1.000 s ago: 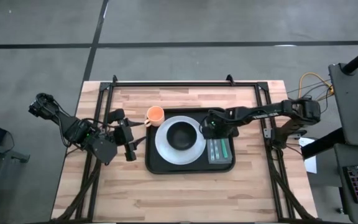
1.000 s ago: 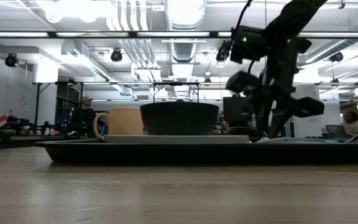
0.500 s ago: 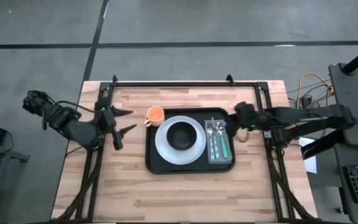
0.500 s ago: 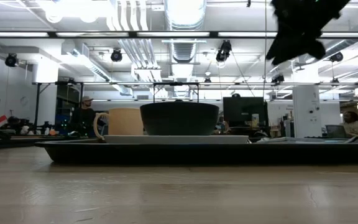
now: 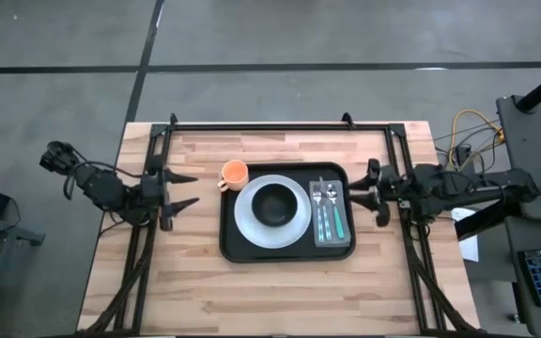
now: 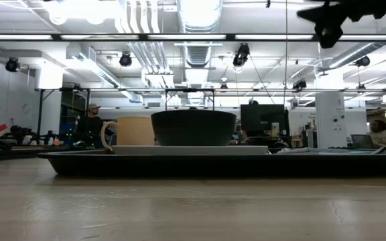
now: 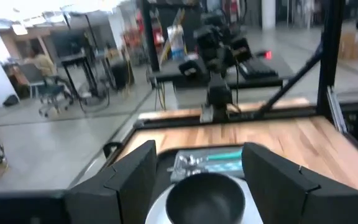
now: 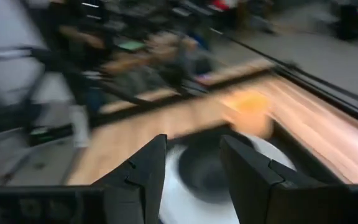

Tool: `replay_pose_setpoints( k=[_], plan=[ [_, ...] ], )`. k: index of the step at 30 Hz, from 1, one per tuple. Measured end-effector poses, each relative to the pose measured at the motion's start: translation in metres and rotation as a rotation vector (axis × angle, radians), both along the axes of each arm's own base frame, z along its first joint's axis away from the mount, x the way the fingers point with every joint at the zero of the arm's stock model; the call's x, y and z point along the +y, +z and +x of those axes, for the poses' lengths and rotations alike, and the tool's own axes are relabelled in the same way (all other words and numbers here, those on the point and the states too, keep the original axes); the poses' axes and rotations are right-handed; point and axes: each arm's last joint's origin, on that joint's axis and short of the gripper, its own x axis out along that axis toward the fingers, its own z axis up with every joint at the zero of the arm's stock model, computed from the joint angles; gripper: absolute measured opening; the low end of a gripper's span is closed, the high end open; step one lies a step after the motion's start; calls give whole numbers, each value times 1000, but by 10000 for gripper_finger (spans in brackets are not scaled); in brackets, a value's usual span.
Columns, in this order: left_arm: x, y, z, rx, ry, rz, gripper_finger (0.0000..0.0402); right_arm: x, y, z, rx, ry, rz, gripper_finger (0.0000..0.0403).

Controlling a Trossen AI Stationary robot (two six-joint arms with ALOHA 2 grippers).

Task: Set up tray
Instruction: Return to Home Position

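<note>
The black tray (image 5: pixel 238 246) lies on the wooden table and carries a white plate (image 5: pixel 252 223) with a black bowl (image 5: pixel 274 203) on it. A grey napkin (image 5: pixel 341 233) with cutlery (image 5: pixel 328 208) lies on the tray's right part. An orange cup (image 5: pixel 235 173) stands at the tray's far left corner. My left gripper (image 5: pixel 184 191) hovers open at the table's left edge, pointing at the tray; my right gripper (image 5: pixel 373 192) hovers open at the right edge. In the low view the tray (image 6: pixel 220 164), the bowl (image 6: pixel 193 127) and the cup (image 6: pixel 135 130) show.
A black metal frame (image 5: pixel 280 126) runs along the table's far edge and down both sides. Bare wood (image 5: pixel 270 291) fills the table's near half. People sit and stand in the room beyond the table (image 6: pixel 92 124).
My right gripper has drawn back from above the napkin and cutlery toward the table's right edge and risen, leaving the cutlery lying on the napkin. My left gripper has drawn back toward the table's left edge and turned level to face the tray.
</note>
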Motion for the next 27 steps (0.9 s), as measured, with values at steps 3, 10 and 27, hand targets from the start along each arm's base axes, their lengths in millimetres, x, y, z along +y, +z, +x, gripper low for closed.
replay_pose_setpoints(
  k=[3, 10, 27],
  plan=[
    [6, -20, -9, -71, 2, -53, 217, 2, -3, -3, -20, 94, -8, 136],
    [15, -60, -24, -197, 22, -258, 217, 12, -13, -5, -55, 407, -145, 127],
    [13, -77, -31, -164, -220, -232, 217, 27, -52, -23, -262, 640, -204, 123]
  ],
)
